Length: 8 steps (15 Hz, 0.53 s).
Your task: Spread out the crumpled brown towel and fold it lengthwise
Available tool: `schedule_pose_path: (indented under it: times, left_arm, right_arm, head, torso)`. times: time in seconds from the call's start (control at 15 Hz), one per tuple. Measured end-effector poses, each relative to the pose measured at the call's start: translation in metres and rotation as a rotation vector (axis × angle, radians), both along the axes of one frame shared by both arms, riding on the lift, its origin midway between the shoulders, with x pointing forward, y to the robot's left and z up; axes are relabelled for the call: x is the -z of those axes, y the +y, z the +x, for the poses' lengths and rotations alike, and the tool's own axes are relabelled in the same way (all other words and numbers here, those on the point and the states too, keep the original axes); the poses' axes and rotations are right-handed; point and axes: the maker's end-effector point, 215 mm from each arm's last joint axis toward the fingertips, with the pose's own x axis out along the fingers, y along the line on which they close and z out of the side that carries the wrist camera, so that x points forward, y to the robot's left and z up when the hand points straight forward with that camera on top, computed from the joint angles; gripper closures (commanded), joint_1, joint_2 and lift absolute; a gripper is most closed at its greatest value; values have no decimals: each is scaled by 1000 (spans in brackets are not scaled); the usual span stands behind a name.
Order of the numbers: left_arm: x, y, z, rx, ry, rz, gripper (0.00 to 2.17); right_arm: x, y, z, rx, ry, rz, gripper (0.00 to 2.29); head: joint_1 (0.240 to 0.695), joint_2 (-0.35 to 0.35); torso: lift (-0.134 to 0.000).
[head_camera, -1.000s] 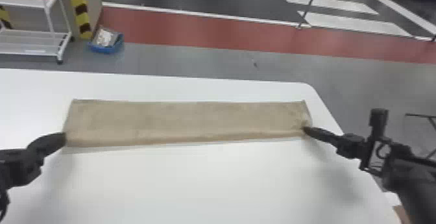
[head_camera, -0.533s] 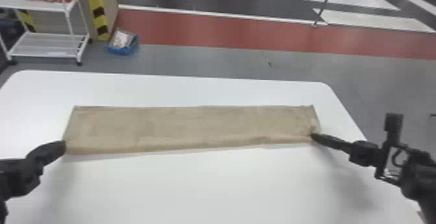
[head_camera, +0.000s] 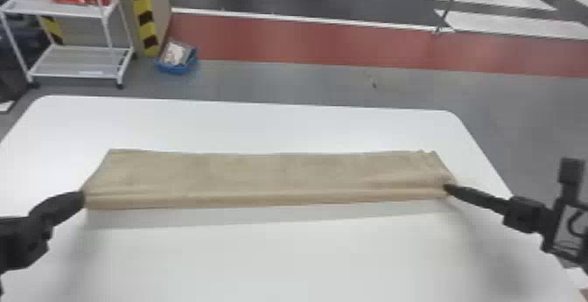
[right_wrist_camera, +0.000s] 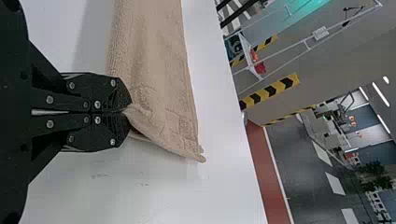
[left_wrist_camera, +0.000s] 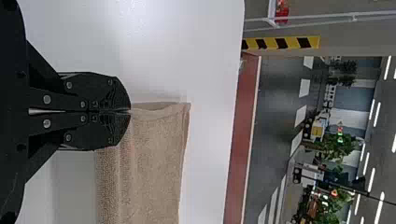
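The brown towel [head_camera: 271, 174] stretches as a long narrow strip across the table, its near edge lifted a little with a shadow beneath. At its near left corner is my left gripper [head_camera: 83, 198]; at the near right corner, my right gripper [head_camera: 447, 188]. In the left wrist view, the left gripper [left_wrist_camera: 130, 111] is shut on a corner of the towel [left_wrist_camera: 154, 163]. The right wrist view has my right gripper [right_wrist_camera: 126, 111] shut on the opposite corner, where the towel [right_wrist_camera: 159, 70] is pulled into a slanting crease.
The white table [head_camera: 280, 261] extends around the towel on all sides, with its far edge beyond it. Behind on the floor stand a white wire shelf [head_camera: 74, 60] and a blue bin [head_camera: 177, 67].
The near edge of the towel has risen off the table, with both grippers holding its corners. A wider shadow now shows below it. The head view has shifted, showing more of the table's left side.
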Motion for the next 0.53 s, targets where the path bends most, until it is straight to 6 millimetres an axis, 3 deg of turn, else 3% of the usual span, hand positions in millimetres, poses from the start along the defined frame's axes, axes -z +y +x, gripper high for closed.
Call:
schedule_pose_path:
  times: [0.27, 0.33, 0.4, 0.47, 0.53]
  left_arm:
    - [2, -6, -6, 12, 11, 7, 1514]
    - [4, -7, -8, 16, 17, 8, 1369]
    - [6, -9, -10, 20, 22, 9, 1065]
    - [9, -11, -13, 31, 27, 9, 549]
    - [11, -13, -15, 40, 30, 10, 147]
  right_arm:
    - [6, 0, -17, 2, 25, 18, 1207]
    - [8, 0, -19, 1, 29, 17, 1187]
    - [9, 1, -20, 0, 30, 14, 991]
    - [11, 2, -19, -1, 30, 8, 566]
    - [12, 3, -19, 0, 30, 5, 289]
  head:
    - [695, -190]
    - [695, -192]
    - [695, -194]
    - [695, -195]
    - [695, -197]
  torso:
    - [-124]
    - [-124]
    - [-124]
    - [-124]
    - [-124]
